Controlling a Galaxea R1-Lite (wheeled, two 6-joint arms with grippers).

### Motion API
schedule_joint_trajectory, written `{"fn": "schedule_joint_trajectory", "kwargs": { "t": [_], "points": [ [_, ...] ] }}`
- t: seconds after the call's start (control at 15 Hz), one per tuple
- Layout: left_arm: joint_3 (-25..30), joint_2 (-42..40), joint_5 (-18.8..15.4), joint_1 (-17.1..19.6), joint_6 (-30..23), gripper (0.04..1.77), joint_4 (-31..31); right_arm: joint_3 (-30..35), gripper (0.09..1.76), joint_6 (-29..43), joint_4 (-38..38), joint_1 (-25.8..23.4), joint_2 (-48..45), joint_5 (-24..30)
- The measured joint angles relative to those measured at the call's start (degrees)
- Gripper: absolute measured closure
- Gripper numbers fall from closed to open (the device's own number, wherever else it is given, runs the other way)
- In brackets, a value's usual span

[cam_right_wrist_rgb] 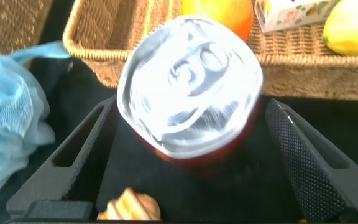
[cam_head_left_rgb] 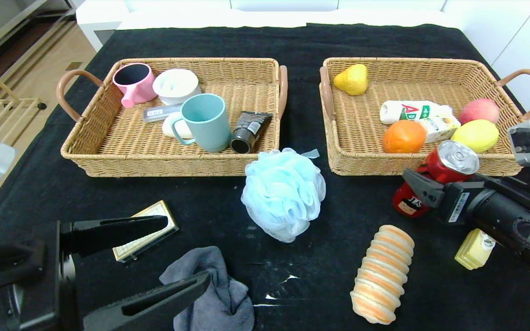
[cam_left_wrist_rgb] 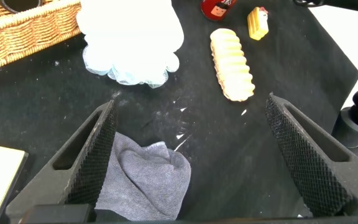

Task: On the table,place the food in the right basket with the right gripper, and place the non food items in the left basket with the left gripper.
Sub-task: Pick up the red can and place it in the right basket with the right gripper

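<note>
A red drink can (cam_head_left_rgb: 435, 177) with a silver top leans in front of the right basket (cam_head_left_rgb: 352, 156). My right gripper (cam_head_left_rgb: 430, 184) is open around it, and the can (cam_right_wrist_rgb: 188, 99) sits between the spread fingers (cam_right_wrist_rgb: 303, 162) with a gap on each side. My left gripper (cam_head_left_rgb: 187, 250) is open at the front left, over a grey cloth (cam_head_left_rgb: 219, 285) that lies beside one finger (cam_left_wrist_rgb: 95, 155). A blue bath pouf (cam_head_left_rgb: 283, 193), a striped bread roll (cam_head_left_rgb: 382, 273) and a small yellow cake slice lie on the black table.
A flat cream box (cam_head_left_rgb: 147, 230) lies left of the cloth. The left basket (cam_head_left_rgb: 108, 151) holds a pink cup, a white bowl, a teal mug and a black tube. The right basket holds a pear, an orange, a peach, a yellow fruit and drink packs.
</note>
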Motion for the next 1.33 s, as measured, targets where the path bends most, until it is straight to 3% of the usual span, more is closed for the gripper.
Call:
{"fn": "schedule_joint_trajectory", "kwargs": {
  "t": [0.4,0.73,1.33],
  "points": [
    [0.1,-0.06,0.0,0.0,0.06,0.09,0.0,0.24,0.14,-0.16,-2.54,0.06,2.27,-1.4],
    [0.21,-0.06,-0.02,0.0,0.3,0.09,0.0,0.27,0.8,-0.13,-2.76,0.05,2.45,-1.45],
    [0.41,-0.09,-0.07,-0.05,0.5,0.09,0.07,0.6,0.85,-0.2,-2.61,0.11,2.56,-1.21]
  ]
}}
